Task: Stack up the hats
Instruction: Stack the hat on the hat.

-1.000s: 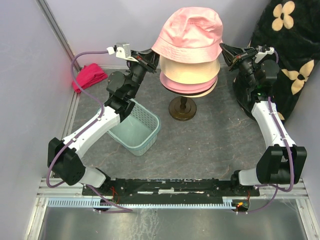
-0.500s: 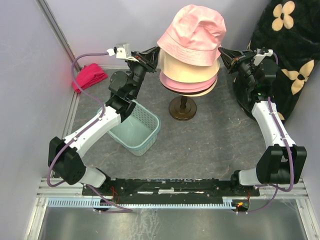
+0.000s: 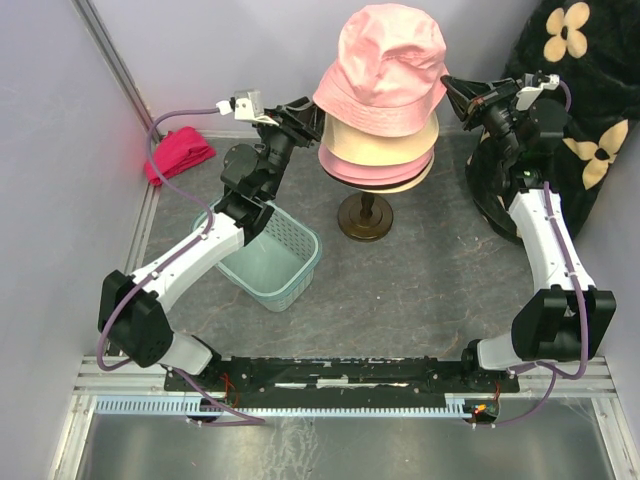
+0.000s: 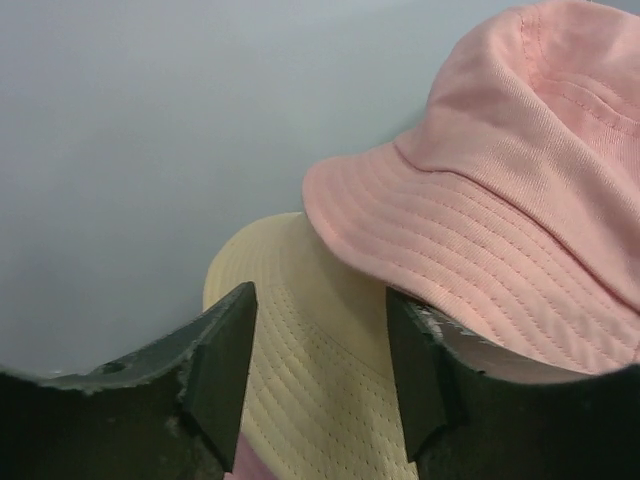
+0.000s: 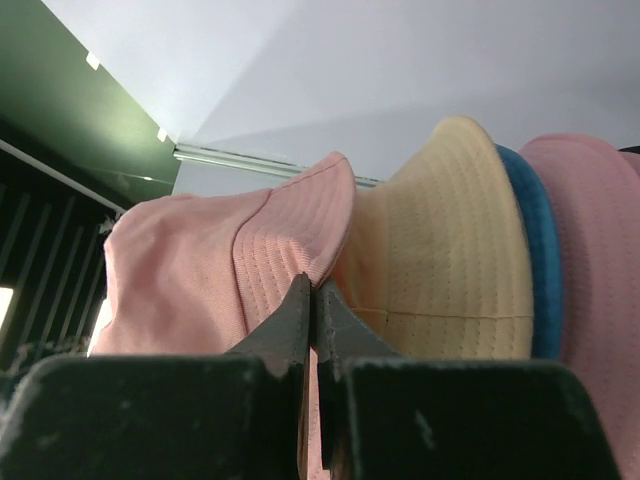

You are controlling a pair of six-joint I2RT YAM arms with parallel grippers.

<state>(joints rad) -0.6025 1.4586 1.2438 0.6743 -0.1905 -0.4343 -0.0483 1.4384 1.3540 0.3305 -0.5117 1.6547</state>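
Left gripper (image 4: 320, 335) first: its jaws stand apart with nothing between them, so on that side you hold nothing. The pink hat (image 4: 500, 200) shows its brim just past the right finger, hanging free. Your right gripper (image 5: 312, 292) is pinched tight on the opposite edge of that brim. That explains why the hat sits a little askew on the pile: one side is carried and the other is loose.

Directly under it lies the beige hat (image 5: 450, 240), its crown pushed up into the pink one. Beyond that come the blue hat (image 5: 535, 250), only a thin band of it showing, and then the lower pink hat (image 5: 590, 250). They nest crown into crown, so each brim rests on the one below.

The whole pile rides on the stand (image 3: 365, 215), which lifts it clear of the desk (image 3: 420, 290) and lets the brims droop freely. You cannot see what fills the crowns.

By my reading, the pink hat is on the stack but not yet settled, with your right pinch as its last hold. Opening there should let it drop level, though it may slide off-centre. Off by the left wall, well apart, lies the cloth (image 3: 180, 152), which plays no part.
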